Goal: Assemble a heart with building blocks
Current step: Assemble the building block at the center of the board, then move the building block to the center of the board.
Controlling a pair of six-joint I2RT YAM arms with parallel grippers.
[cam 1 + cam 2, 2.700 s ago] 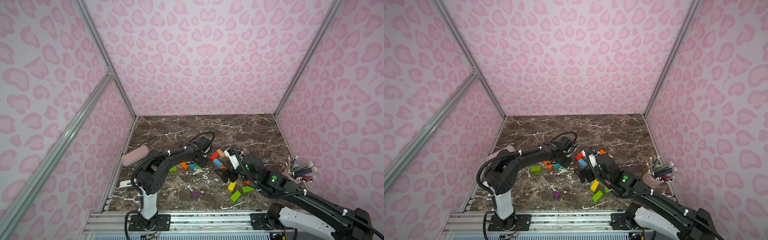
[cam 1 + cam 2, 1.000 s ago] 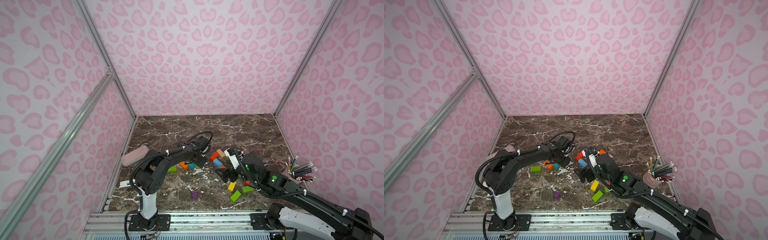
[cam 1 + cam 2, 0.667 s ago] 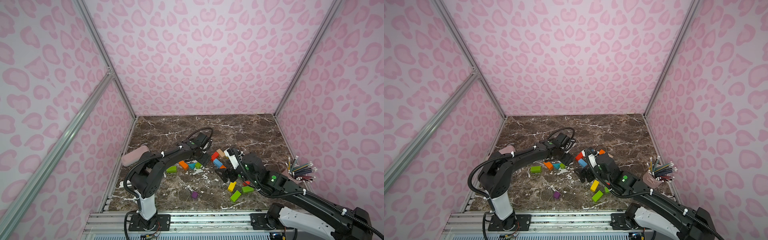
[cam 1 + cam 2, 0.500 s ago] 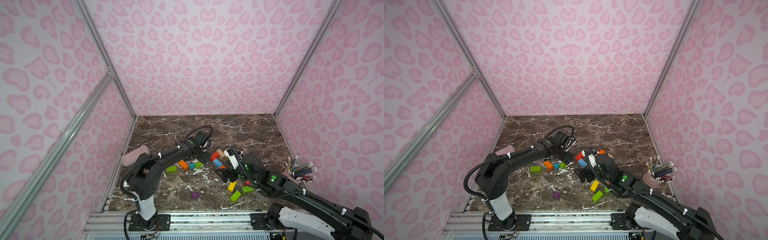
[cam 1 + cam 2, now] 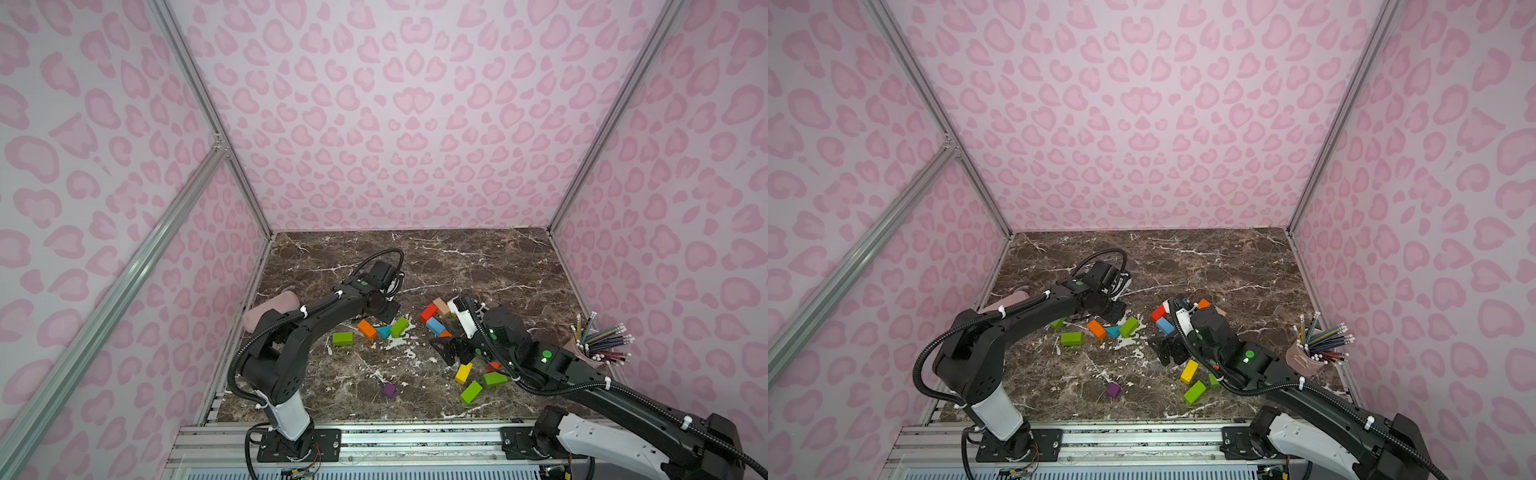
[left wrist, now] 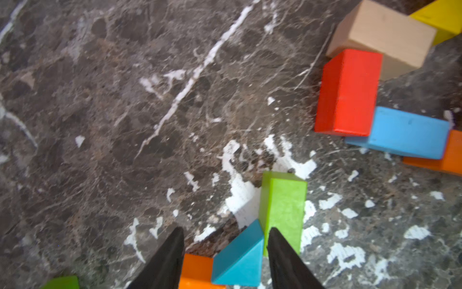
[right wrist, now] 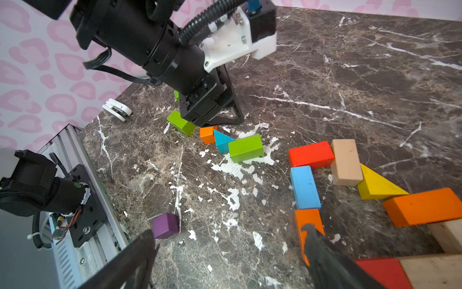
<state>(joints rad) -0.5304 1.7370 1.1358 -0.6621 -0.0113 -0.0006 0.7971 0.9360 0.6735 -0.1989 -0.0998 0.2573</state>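
My left gripper [image 5: 388, 318] [image 6: 226, 240] hangs low just behind a row of building blocks: orange block [image 6: 197, 267], teal wedge [image 6: 240, 260] and green brick [image 6: 282, 210]. Its jaws stand partly apart with nothing gripped, and the orange block and the wedge show in the gap. To the right, a red brick [image 7: 311, 154], plain wood brick [image 7: 346, 161], yellow wedge [image 7: 377, 185], blue brick [image 7: 305, 186] and orange bricks [image 7: 425, 206] lie in a curved outline. Beside that outline my right gripper [image 5: 455, 353] [image 7: 227, 240] stands wide open and empty.
A purple cube [image 5: 389, 390], a yellow brick [image 5: 463, 372] and green bricks [image 5: 471, 391] lie near the front. A pale pink pouch [image 5: 272, 311] sits by the left wall. A cup of pencils [image 5: 598, 340] stands at the right wall. A metal rail [image 5: 374, 436] runs along the front edge.
The left arm's elbow has swung out toward the left wall while its gripper stayed by the orange, teal and green blocks. The right arm and the blocks have not moved.
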